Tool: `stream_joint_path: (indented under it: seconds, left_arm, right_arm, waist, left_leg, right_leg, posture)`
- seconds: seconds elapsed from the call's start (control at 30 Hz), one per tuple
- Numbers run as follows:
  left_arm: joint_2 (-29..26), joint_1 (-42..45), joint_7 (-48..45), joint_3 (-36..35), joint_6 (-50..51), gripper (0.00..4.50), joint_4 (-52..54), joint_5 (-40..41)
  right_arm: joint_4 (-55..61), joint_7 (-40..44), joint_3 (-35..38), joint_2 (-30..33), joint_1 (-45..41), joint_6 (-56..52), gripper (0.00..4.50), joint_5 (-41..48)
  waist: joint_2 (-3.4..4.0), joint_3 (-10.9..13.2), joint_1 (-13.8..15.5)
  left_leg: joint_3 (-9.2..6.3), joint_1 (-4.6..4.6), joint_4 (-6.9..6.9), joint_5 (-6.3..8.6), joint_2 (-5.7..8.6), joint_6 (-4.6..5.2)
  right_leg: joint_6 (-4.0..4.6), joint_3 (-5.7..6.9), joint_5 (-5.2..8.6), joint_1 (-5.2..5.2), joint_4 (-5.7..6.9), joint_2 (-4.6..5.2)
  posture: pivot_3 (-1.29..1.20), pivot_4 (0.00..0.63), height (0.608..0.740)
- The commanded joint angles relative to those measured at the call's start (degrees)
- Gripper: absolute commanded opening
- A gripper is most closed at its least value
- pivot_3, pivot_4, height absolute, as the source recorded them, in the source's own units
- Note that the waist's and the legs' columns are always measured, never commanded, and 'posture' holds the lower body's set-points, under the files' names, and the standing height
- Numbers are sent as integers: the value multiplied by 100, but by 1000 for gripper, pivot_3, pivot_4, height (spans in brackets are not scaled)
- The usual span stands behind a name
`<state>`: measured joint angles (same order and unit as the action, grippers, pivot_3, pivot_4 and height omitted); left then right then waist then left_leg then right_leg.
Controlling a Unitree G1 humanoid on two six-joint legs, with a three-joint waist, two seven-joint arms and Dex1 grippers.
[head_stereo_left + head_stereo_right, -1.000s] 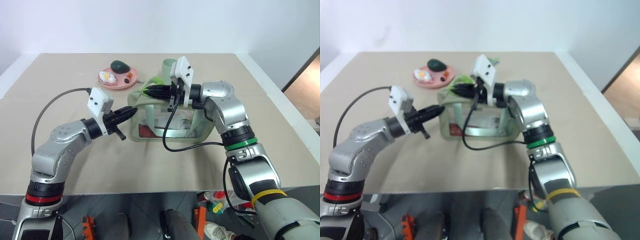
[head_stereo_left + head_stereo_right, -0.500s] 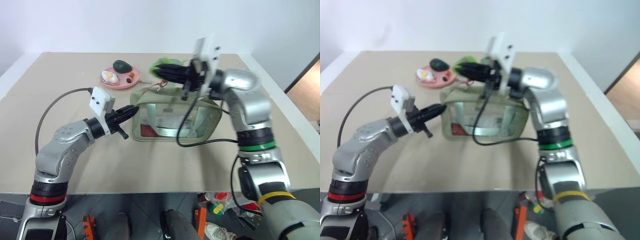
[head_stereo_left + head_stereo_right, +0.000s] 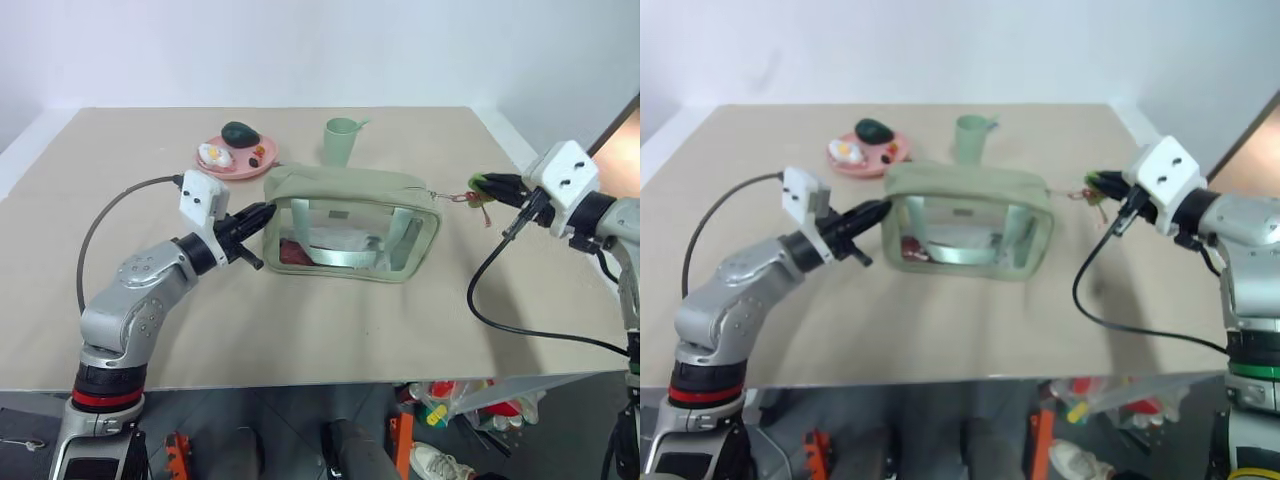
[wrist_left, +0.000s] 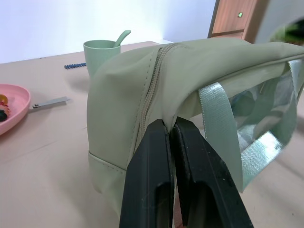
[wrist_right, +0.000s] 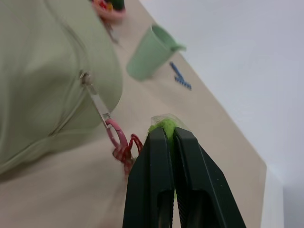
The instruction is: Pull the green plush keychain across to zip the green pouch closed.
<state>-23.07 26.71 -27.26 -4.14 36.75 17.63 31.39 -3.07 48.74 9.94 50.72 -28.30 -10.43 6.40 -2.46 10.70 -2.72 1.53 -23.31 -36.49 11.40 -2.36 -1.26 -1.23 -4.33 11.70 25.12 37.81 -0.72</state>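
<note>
Left eye view: right gripper point(image 3: 478, 184) dragged green plush keychain point(image 5: 165, 125) rightward.

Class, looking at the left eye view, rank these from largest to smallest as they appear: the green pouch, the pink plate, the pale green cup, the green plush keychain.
1. green pouch
2. pink plate
3. pale green cup
4. green plush keychain, mostly hidden in the right gripper
</note>
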Motion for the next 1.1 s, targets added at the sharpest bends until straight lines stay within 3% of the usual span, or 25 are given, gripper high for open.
stream_joint_path:
  seconds: [0.03, 0.23, 0.5, 0.57, 0.6, 0.83, 0.93, 1.0, 1.1]
  left_arm:
    - [61, 56, 200, -50, -129, 0, 243, -112]
    - [125, 122, 246, 29, -193, 0, 235, -244]
    - [46, 154, 160, 54, -139, 0, 180, -361]
    - [23, 173, 100, -97, -65, 0, 174, -211]
    - [12, 202, 66, -182, -19, 728, 173, -102]
    - [-543, 247, -443, -595, 250, 3092, 182, 447]
    - [-1072, 70, -735, -1182, 609, 4032, 249, 974]
    - [-1326, -215, -788, -1413, 776, 4472, 330, 1135]
    - [-1570, -645, -833, -1435, 683, 4472, 424, 977]
  right_arm:
    - [544, -385, -258, -391, 300, -361, 57, -59]
    - [307, -680, -922, -977, 551, -12, 57, -456]
    - [-115, -759, -664, -1107, 205, 285, 57, -203]
    - [77, -564, -213, -1027, 119, -43, 681, 396]
    - [211, -395, -12, -943, 112, -182, 1000, 702]
    - [1125, 169, 866, -426, 414, -1143, 3437, 1999]
    - [1622, 190, 1488, -128, 875, -1823, 4427, 2540]
    - [2081, 145, 1791, -59, 1227, -2403, 4500, 3070]
    - [2601, 19, 2005, -72, 1613, -3044, 4500, 3712]
  waist:
    - [0, 0, -12]
    - [1, 0, -5]
    - [0, 0, -4]
    - [0, 0, -3]
    - [0, 0, -1]
    - [0, 1, -9]
    - [-1, 1, -3]
    - [0, 1, -9]
    - [1, 0, -12]
  left_leg:
    - [0, 2, -1, 0, 0, -1]
    - [2, -3, -3, -3, 4, -4]
    - [1, -2, -3, -2, 6, -4]
    - [1, -3, -3, -3, 5, -3]
    - [1, -3, -3, -3, 6, -3]
    - [-1, -6, 3, 0, 3, 0]
    - [-5, -5, 5, 1, -4, 1]
    - [-6, -4, 5, 1, -9, 1]
    - [-2, 4, 9, 4, -11, 1]
  right_leg:
    - [-1, -2, -1, -1, 0, -1]
    - [-5, -6, -5, 2, 1, 0]
    - [-5, -7, -6, 2, 1, 0]
    - [-5, -7, -6, 2, 1, -1]
    - [-5, -7, -6, 1, 1, -1]
    - [-4, -4, 1, 3, -1, -2]
    - [0, 2, 3, 5, 0, -7]
    - [6, 6, 7, 5, 1, -8]
    - [11, 4, 10, 0, 1, -7]
  posture:
    - [0, 150, 740]
    - [0, 150, 740]
    - [0, 150, 740]
    - [0, 150, 740]
    - [0, 150, 740]
    - [0, 150, 740]
    - [0, 150, 740]
    - [0, 150, 740]
    - [0, 150, 740]
